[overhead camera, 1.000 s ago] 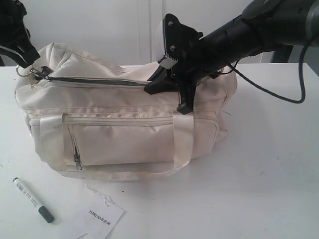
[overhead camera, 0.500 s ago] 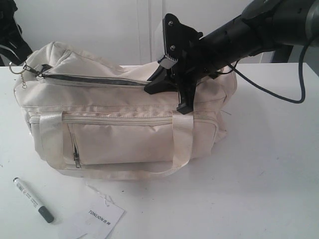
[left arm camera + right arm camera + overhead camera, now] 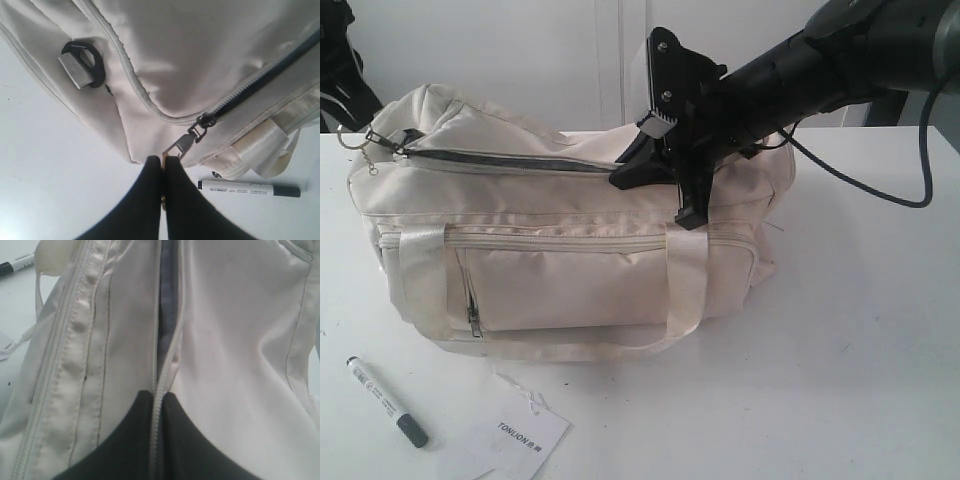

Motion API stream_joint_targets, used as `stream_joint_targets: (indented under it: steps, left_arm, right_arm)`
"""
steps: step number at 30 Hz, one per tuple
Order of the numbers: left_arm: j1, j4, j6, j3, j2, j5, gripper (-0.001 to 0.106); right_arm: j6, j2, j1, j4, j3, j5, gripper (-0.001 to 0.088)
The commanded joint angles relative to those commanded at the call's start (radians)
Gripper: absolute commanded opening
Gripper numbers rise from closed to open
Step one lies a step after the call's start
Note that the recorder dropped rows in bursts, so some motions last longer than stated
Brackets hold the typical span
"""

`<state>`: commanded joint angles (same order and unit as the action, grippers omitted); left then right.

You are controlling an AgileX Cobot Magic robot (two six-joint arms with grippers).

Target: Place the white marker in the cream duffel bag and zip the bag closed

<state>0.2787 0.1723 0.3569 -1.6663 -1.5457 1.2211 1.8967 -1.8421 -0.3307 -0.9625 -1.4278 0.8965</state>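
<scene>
Right arm comes in from the upper right, forearm slanting down and left, wrist over the top of the bag point(image 3: 570, 280) right of its middle; right gripper point(image 3: 157, 396) tips point down onto the top zip line; jaws nearly together, pinching the zip seam of the bag between them.

Left arm barely shows in the exterior view, only a dark part at the far left edge behind the bag's left end; left gripper point(image 3: 162, 161) reaches to that end; jaws closed tight on the metal ring point(image 3: 356, 139); a clip point(image 3: 181, 146) links the ring to the zip slider point(image 3: 206, 121).

Top zip open along most of its length, dark lining in the gap; slider at the left end; the gap narrows to nothing at the right gripper's tips.

Marker point(image 3: 386, 402) lies flat on the table point(image 3: 860, 350) in front of the bag's left front corner, apart from the bag and outside it, dark cap toward the camera; neither gripper touches it; paper tag point(image 3: 525, 440) on the table just right of the cap end.

Black strap ring point(image 3: 82, 62) on the bag's end panel; front pocket zip looks shut.
</scene>
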Motion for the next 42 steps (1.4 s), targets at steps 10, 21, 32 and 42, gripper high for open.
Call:
stream_joint_targets:
  steps: [10, 21, 32, 42]
  left_arm:
    - [0.0, 0.012, 0.002, 0.014, 0.0, 0.0, 0.0]
    - [-0.083, -0.055, 0.002, 0.014, 0.0, 0.0, 0.0]
    - [-0.087, -0.056, 0.01, 0.014, 0.0, 0.0, 0.0]
    - [-0.127, -0.059, 0.021, 0.014, -0.002, -0.005, 0.0]
  right_arm:
    - [-0.002, 0.0, 0.0, 0.002, 0.0, 0.004, 0.0]
    - [-0.015, 0.006, 0.0, 0.017, 0.0, 0.004, 0.0]
    - [-0.015, 0.006, 0.0, 0.017, 0.0, 0.004, 0.0]
    - [-0.015, 0.008, 0.0, 0.017, 0.0, 0.004, 0.0]
